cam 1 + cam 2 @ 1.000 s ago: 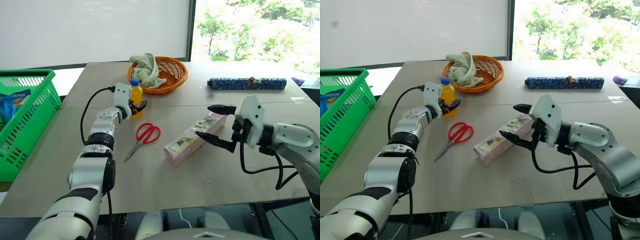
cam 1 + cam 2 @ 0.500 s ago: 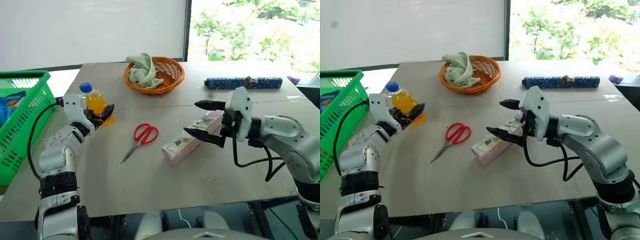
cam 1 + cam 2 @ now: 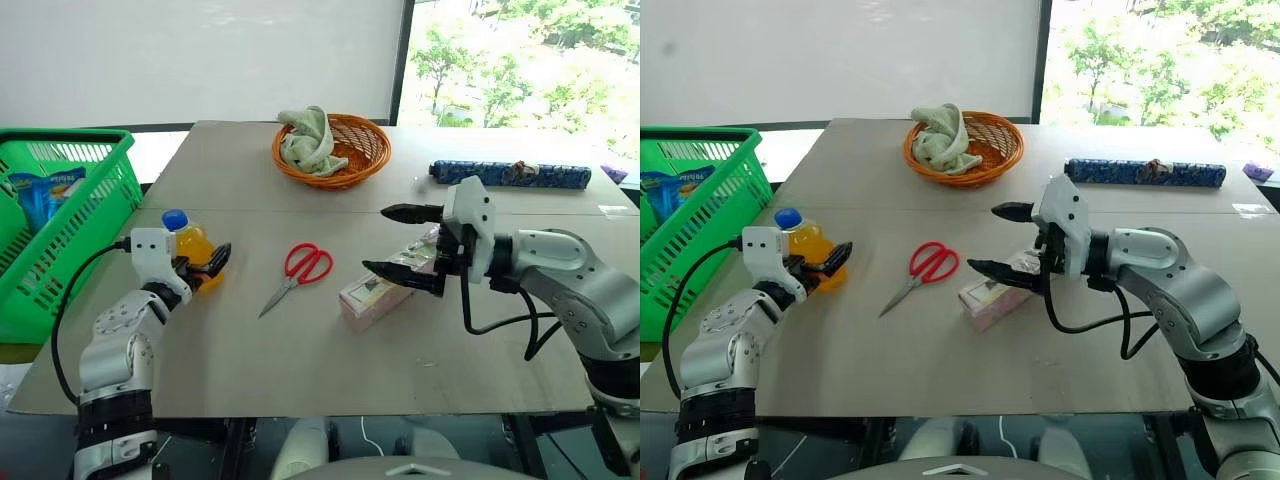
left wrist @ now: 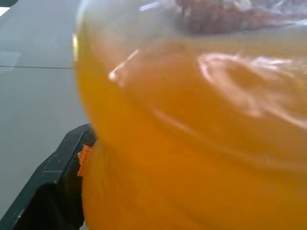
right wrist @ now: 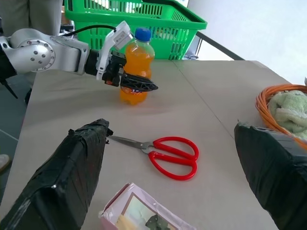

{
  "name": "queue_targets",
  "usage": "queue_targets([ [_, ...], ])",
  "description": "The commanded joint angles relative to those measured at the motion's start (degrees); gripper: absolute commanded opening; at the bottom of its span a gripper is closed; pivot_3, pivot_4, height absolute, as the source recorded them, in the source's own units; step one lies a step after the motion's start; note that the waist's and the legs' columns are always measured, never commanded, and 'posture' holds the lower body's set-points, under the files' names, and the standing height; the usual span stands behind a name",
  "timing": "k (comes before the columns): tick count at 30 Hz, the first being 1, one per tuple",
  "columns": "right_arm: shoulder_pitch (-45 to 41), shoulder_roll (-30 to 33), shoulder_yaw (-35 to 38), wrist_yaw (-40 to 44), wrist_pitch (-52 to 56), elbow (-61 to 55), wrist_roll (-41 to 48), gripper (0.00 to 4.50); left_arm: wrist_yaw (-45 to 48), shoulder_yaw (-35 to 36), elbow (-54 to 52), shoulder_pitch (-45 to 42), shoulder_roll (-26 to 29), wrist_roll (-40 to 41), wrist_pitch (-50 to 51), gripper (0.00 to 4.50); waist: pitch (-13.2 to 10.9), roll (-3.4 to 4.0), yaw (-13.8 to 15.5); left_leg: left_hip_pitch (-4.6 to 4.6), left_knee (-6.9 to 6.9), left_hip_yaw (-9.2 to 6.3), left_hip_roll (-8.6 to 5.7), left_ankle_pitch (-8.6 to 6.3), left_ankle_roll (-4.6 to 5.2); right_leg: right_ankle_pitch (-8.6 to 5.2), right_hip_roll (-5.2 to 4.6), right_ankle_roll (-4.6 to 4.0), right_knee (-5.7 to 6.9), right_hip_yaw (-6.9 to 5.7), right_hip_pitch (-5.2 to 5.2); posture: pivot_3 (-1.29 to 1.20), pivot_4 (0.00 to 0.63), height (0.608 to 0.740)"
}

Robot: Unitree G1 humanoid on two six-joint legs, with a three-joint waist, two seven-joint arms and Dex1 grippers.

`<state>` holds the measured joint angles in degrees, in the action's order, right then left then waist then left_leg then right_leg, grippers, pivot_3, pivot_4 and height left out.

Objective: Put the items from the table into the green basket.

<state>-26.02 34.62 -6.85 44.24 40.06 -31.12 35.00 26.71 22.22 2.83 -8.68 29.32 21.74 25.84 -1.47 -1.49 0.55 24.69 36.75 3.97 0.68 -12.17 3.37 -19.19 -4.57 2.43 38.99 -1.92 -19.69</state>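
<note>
Since a second ago your left gripper [image 3: 200, 268] carried the orange-drink bottle [image 3: 192, 252] back toward the green basket [image 3: 60, 235], fingers clamped on it; right gripper [image 3: 400, 245] spread above pink box [image 3: 385, 290].

White wall [image 3: 200, 60] behind; window [image 3: 530, 60] at right, sunlit green trees [image 3: 500, 80] outside; bright daylight.

A robot test room or lab is showing here, more than a home or shop. A plain grey-beige table [image 3: 300, 370] with a seam across it is standing before a blank white wall, and a large window beyond its far right corner is looking onto green trees. A green basket [image 3: 60, 230] is sitting off its left edge, and cabling is trailing along the robot's arms.
</note>
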Motion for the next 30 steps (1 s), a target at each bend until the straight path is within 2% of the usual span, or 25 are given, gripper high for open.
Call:
queue_targets([
  [1, -0.3, 0.5, 1.7, -0.6, -0.1, -2.3, 0.4, 4.50, 1.0, 0.8, -2.6, -1.0, 1.2, 1.4, -0.3, 4.46, 0.0, 0.00, -0.1, 0.00, 0.00, 0.00, 0.00, 0.00, 0.00, 0.00, 0.00, 0.00, 0.00, 0.00, 0.00, -0.01, 0.000, 0.740],
  [7, 2.9, 2.9, 4.0, -0.7, -0.2, -3.5, 0.6, 4.50, 9.3, 10.4, -20.3, 15.3, 9.5, 11.7, 10.7, 4.46, 0.1, -0.06, -2.1, 0.01, -0.15, 0.10, -0.01, -0.01, 0.00, 0.00, -0.07, 0.00, -0.18, 0.07, -0.03, -0.01, 0.000, 0.740],
  [12, 3.3, 2.4, 3.6, -1.0, -0.8, -3.2, 0.5, 4.50, 12.4, 14.6, -23.7, 21.6, 13.1, 15.5, 15.8, 4.46, 0.1, 0.19, -2.5, -0.23, -0.29, 0.08, -0.02, 0.00, -0.01, -0.02, -0.07, -0.04, -0.05, 0.00, 0.06, 0.01, 0.000, 0.740],
  [15, 3.3, 1.9, 3.4, -1.0, -1.2, -2.9, 0.4, 4.50, 15.1, 14.3, -25.8, 24.8, 14.9, 16.0, 16.7, 4.46, 0.1, 0.17, -2.5, -0.28, -0.29, 0.08, -0.02, -0.05, 0.08, -0.02, -0.07, -0.04, -0.03, 0.02, 0.10, 0.02, 0.000, 0.740],
  [23, 3.7, 0.9, 3.3, -1.5, -1.3, -3.3, -0.3, 4.50, 7.4, 6.7, -19.5, 14.2, 13.9, 8.5, 13.8, 4.46, 0.1, 0.20, -1.2, -0.27, -0.29, 0.08, -0.03, -0.05, 0.07, -0.02, -0.07, -0.04, -0.04, 0.01, 0.12, 0.00, 0.000, 0.740],
  [26, 3.9, 1.1, 3.8, -1.8, -0.8, -3.8, -0.1, 4.50, 9.7, 5.3, -18.9, 13.7, 14.9, 8.2, 13.2, 4.46, 0.1, 0.17, -1.7, -0.17, -0.30, 0.12, -0.03, 0.04, -0.07, -0.02, -0.07, -0.04, -0.12, 0.05, 0.03, -0.02, 0.000, 0.740],
  [30, 4.7, 1.7, 4.8, -2.5, 0.0, -4.9, 0.5, 4.50, 19.3, 4.6, -20.0, 15.2, 18.7, 11.4, 13.5, 4.46, 0.1, 0.19, -2.2, -0.11, -0.35, 0.14, -0.02, 0.05, -0.08, -0.02, -0.05, -0.05, -0.12, 0.06, -0.09, -0.04, 0.000, 0.740],
])
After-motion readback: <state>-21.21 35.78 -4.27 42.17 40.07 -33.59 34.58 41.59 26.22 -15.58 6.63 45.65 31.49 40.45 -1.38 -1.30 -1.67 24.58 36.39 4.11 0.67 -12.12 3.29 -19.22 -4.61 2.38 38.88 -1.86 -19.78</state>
